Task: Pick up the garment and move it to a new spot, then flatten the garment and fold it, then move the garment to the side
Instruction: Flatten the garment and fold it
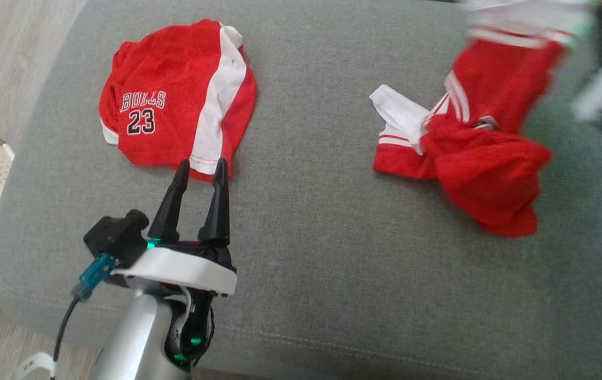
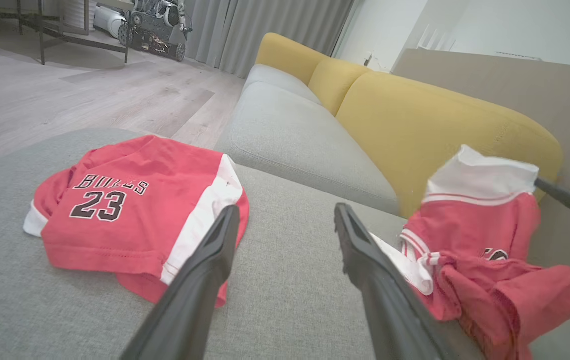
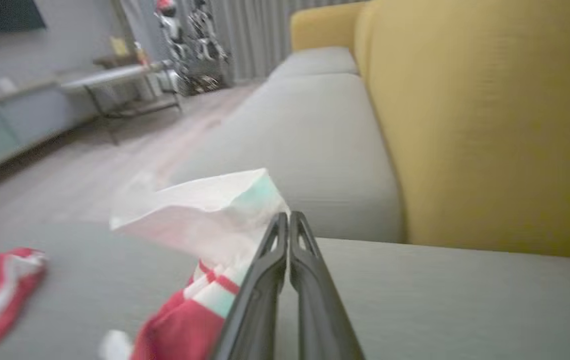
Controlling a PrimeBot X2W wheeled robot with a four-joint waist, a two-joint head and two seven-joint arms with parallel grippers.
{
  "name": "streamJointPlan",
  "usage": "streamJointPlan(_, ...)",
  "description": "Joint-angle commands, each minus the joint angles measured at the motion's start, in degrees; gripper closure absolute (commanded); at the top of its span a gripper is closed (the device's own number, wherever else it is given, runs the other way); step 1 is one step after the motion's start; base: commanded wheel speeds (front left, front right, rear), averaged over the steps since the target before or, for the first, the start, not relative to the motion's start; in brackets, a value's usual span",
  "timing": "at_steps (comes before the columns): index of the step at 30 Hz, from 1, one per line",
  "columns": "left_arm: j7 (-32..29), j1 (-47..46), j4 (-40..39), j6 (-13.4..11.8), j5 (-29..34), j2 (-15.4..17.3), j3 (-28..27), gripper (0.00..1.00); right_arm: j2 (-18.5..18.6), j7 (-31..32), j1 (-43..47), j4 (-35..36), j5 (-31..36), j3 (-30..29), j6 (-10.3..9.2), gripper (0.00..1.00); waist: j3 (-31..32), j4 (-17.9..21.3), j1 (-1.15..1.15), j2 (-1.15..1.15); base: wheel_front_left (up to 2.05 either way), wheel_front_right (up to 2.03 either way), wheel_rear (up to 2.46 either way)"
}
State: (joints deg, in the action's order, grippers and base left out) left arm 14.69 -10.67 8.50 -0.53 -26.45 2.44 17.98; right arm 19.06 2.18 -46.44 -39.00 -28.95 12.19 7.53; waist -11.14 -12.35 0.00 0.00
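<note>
Garment (image 1: 485, 158), red and white, hung half-lifted over the grey cushion's (image 1: 322, 237) right side in your head view; your left gripper (image 1: 201, 169) stood wide open, empty, over its left. Left wrist view: fingers (image 2: 205, 270) spread above the cushion. Right wrist view: right gripper (image 3: 288, 216) pinched shut on the white hem, yellow sofa (image 3: 464, 125) behind the cushion.

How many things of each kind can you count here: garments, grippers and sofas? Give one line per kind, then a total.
Garments: 2 (folded garment, crumpled garment)
Grippers: 2 (left gripper, open; right gripper, shut on the crumpled garment)
Sofas: 1 (sofa)
Total: 5
</note>
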Motion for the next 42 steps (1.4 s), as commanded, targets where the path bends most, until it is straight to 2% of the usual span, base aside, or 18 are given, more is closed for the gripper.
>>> streamJointPlan(1, 0.3, -1.85, -1.83, 0.03, -0.18, 0.43, -1.26, 0.0, 3.46, 0.04, -3.16, -4.26, 4.99, -3.31, -0.04, 0.07, -0.59, -0.46, 0.0, 0.0, 0.0, 0.0, 0.0)
streamJointPlan(2, 0.3, -2.02, -1.81, 0.07, -0.22, 0.43, -1.12, 0.0, 4.79, -0.07, -4.12, -7.91, 7.95, -5.62, -0.04, 0.0, -0.8, -0.58, 0.0, 0.0, 0.0, 0.0, 0.0)
streamJointPlan(4, 0.3, -2.29, -1.83, 0.06, -0.33, 0.43, -1.07, 0.0, 6.67, -2.18, -6.1, -12.86, 13.92, -9.41, -0.04, 0.0, -1.19, -0.66, 0.0, 0.0, 0.0, 0.0, 0.0)
streamJointPlan(6, 0.3, -2.35, -1.76, 0.01, -0.28, 0.43, -1.15, 0.0, 6.97, -4.96, -7.62, -16.2, 19.09, -13.64, -0.04, 0.0, -1.37, -0.43, 0.0, 0.0, 0.0, 0.0, 0.0)
streamJointPlan(8, 0.3, -2.24, -1.63, -0.07, -0.1, 0.43, -1.42, 0.0, 4.72, -7.56, -8.48, -17.99, 21.32, -17.3, -0.04, 0.0, -1.24, 0.1, 0.0, 0.0, 0.0, 0.0, 0.0)
streamJointPlan(9, 0.3, -2.08, -1.41, -0.16, 0.05, 0.43, -1.67, 0.0, 1.86, -10.15, -8.41, -18.39, 22.59, -18.4, -0.04, 0.0, -0.81, 0.79, 0.0, 0.0, 0.0, 0.0, 0.0)
streamJointPlan(12, 0.3, -1.9, -1.25, -0.17, 0.17, 0.43, -2.21, 0.0, -2.01, -13.36, -7.04, -17.52, 22.58, -17.58, -0.04, 0.0, 0.29, 2.2, 0.0, 0.0, 0.0, 0.0, 0.0)
streamJointPlan(17, 0.3, -1.35, -1.95, -0.19, -0.01, 0.43, -3.85, 0.0, -6.78, -16.06, -1.32, -11.45, 20.42, -11.24, -0.04, 0.0, 2.58, 5.35, 0.0, 0.0, 0.0, 0.0, 0.0)
streamJointPlan(24, 0.3, 0.11, -3.15, -0.44, 0.05, 0.43, -5.63, 0.0, -8.99, -16.93, 12.13, 3.48, 15.87, -6.01, -0.04, 0.0, 5.02, 9.45, 0.0, 0.0, 0.0, 0.0, 0.0)
streamJointPlan(29, 0.3, 1.38, -3.65, -0.5, 0.23, 0.43, -6.17, 0.0, -10.71, -17.05, 21.17, 12.36, 15.77, -5.94, -0.04, 0.0, 5.87, 11.2, 0.0, 0.0, 0.0, 0.0, 0.0)
streamJointPlan(35, 0.3, 3.06, -2.98, -0.03, 0.93, 0.43, -6.33, 0.0, -13.49, -17.12, 32.73, 22.26, 18.72, -7.35, -0.04, 0.0, 5.99, 12.99, 0.0, 0.0, 0.0, 0.0, 0.0)
streamJointPlan(42, 0.3, 3.11, -2.5, 0.27, 1.11, 0.43, -6.36, 0.0, -14.87, -16.14, 35.96, 26.92, 21.06, -5.12, -0.04, 0.0, 5.64, 13.32, 0.0, 0.0, 0.0, 0.0, 0.0)
